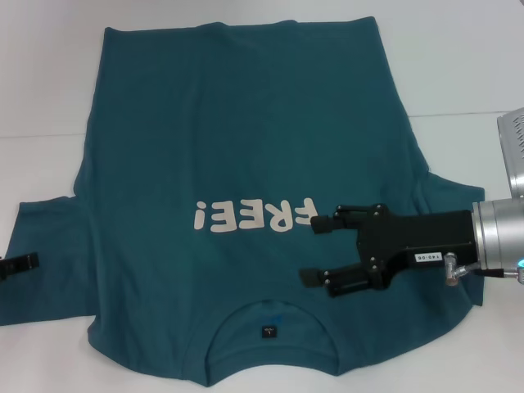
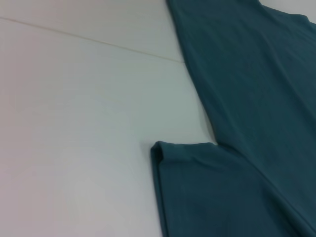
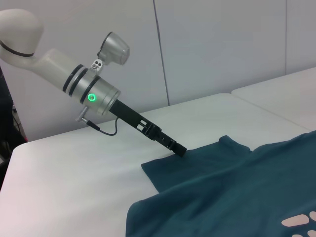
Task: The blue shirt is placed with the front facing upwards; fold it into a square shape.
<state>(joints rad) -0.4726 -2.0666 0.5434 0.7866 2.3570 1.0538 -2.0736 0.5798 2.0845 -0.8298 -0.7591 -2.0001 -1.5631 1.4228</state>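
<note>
White table (image 1: pixel 458 74) (seamed) under blue shirt (image 1: pixel 246 147); pale wall (image 3: pixel 222 44).

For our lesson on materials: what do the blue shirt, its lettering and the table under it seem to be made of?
The blue shirt looks like soft matte knit fabric, probably cotton: it lies limp with gentle creases. Its cream lettering seems a flat print, with crisp edges and no weave showing. The table looks smooth and matte white, perhaps laminate or a cover; a thin seam crosses it.

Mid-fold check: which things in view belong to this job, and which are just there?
In the job:
- blue shirt, front up
- right end effector, open above the chest
- left end effector, at the left sleeve edge

Just there:
- white table
- wall panels
</note>
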